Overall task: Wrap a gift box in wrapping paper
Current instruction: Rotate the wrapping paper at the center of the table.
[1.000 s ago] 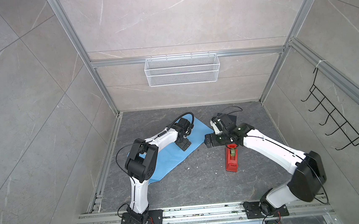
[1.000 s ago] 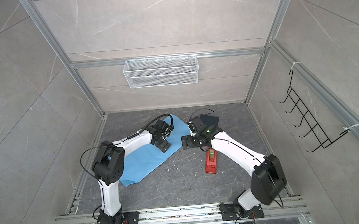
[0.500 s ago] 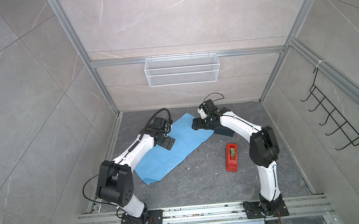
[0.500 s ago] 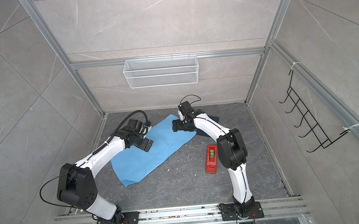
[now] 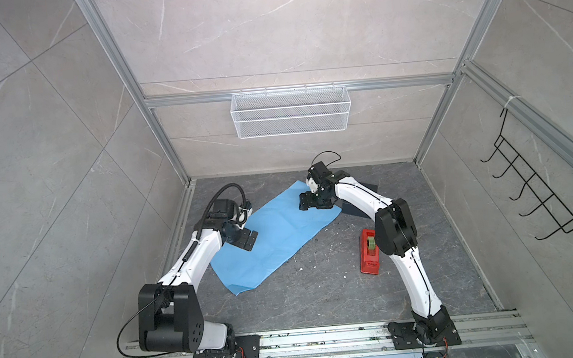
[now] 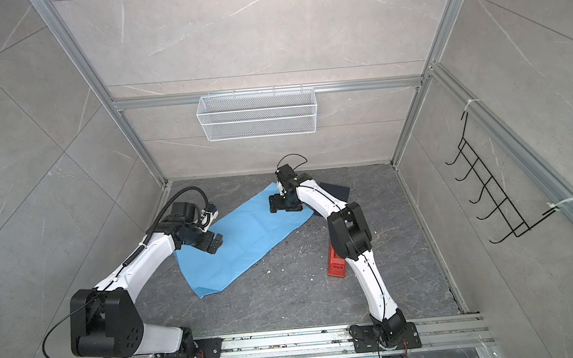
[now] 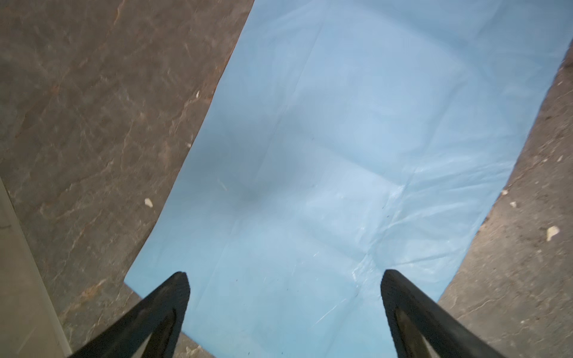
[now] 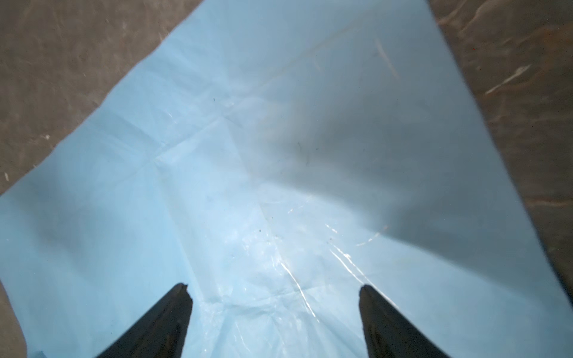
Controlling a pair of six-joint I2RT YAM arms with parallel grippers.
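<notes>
The light blue wrapping paper point(image 5: 275, 233) point(image 6: 244, 239) lies flat and creased on the dark floor, running from near left to far right. The dark navy gift box point(image 5: 354, 210) point(image 6: 336, 190) sits at the paper's far right corner, mostly hidden behind my right arm. My left gripper point(image 5: 249, 240) point(image 6: 215, 244) point(image 7: 283, 276) hovers open over the paper's left edge, nothing between its fingers. My right gripper point(image 5: 303, 201) point(image 6: 273, 203) point(image 8: 274, 286) stands open over the paper's far end, close to the sheet point(image 8: 248, 192), holding nothing.
A red tape dispenser point(image 5: 369, 252) point(image 6: 335, 265) stands on the floor right of the paper, partly behind my right arm. A white wire basket point(image 5: 290, 111) hangs on the back wall, a black hook rack point(image 5: 538, 195) on the right wall. White crumbs dot the floor.
My right arm swung from beside the tape dispenser to the paper's far end, its jaws narrowing slightly. My left arm drew back to the paper's left edge.
</notes>
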